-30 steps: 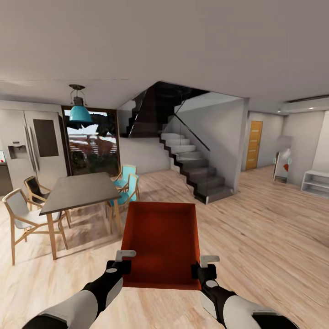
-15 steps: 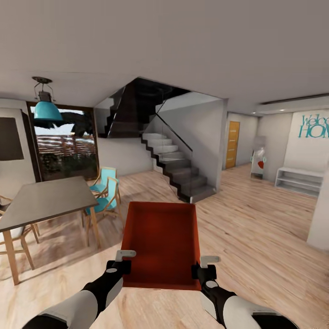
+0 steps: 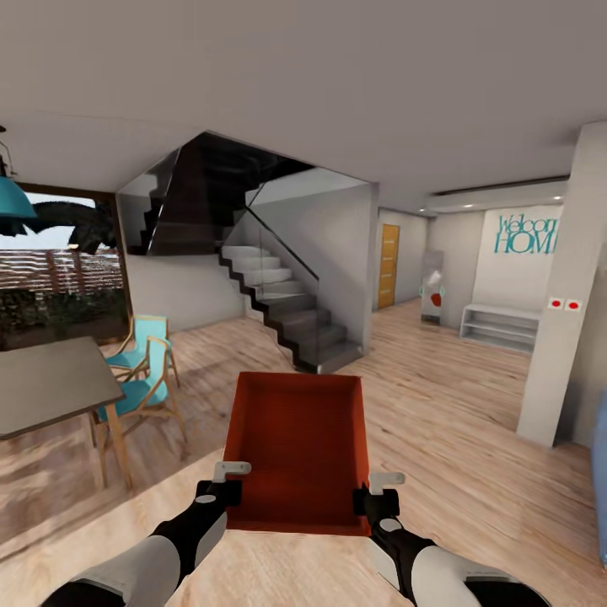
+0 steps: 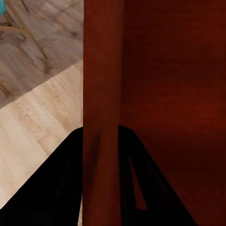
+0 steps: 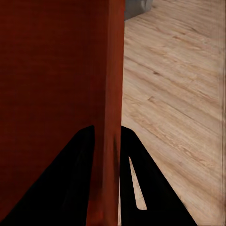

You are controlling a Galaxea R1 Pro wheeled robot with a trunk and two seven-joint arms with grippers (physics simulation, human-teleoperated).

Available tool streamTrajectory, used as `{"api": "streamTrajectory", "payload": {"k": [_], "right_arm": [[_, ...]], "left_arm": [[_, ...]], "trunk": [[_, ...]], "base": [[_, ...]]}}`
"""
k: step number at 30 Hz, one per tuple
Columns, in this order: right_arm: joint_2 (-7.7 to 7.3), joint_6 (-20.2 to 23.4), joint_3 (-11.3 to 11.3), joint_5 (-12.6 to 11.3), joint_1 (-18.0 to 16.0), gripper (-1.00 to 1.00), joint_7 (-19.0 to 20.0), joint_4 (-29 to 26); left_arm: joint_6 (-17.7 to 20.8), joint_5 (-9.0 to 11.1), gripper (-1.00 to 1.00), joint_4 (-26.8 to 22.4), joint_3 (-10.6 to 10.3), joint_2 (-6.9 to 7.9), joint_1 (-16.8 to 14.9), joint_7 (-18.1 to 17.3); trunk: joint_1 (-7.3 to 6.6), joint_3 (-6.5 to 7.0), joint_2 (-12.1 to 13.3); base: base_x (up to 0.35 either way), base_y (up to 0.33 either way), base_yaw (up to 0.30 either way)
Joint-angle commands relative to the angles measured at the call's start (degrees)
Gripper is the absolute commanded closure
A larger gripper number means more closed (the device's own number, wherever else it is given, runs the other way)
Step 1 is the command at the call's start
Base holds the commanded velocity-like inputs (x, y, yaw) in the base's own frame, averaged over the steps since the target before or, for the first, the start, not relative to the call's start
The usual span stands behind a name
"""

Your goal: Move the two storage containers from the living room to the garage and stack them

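Each hand, left hand (image 3: 226, 482) and right hand (image 3: 377, 494), is clamped on a side wall of the open red-orange rectangular box (image 3: 297, 447), carried level out front over the light wood-plank floor (image 3: 472, 421), probably so it doesn't tip.

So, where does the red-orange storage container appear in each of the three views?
Head view: the storage container is at lower centre, held between the left pincer and right pincer.
Left wrist view: its side wall runs up between the black fingers.
Right wrist view: its side wall stands between the fingers.
Shared landmark: the light wood-plank floor beside the box.
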Motion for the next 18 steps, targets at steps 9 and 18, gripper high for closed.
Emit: {"api": "streamTrajectory", "payload": {"k": [9,18], "right_arm": [[0.01,-1.05,-0.42,0.11,-0.05,1.0,-0.97,-0.97],[0.01,-1.05,-0.42,0.11,-0.05,1.0,-0.97,-0.97]], "left_arm": [[-0.1,0.83,1.0,0.29,-0.1,0.05,0.02,0.74],[-0.15,0.87,1.0,0.29,-0.11,0.06,0.02,0.74]], "trunk": [[0.04,-0.01,-0.02],[0.04,-0.01,-0.02]], "base": [[0.322,0.0,-0.286],[0.322,0.0,-0.286]]}}
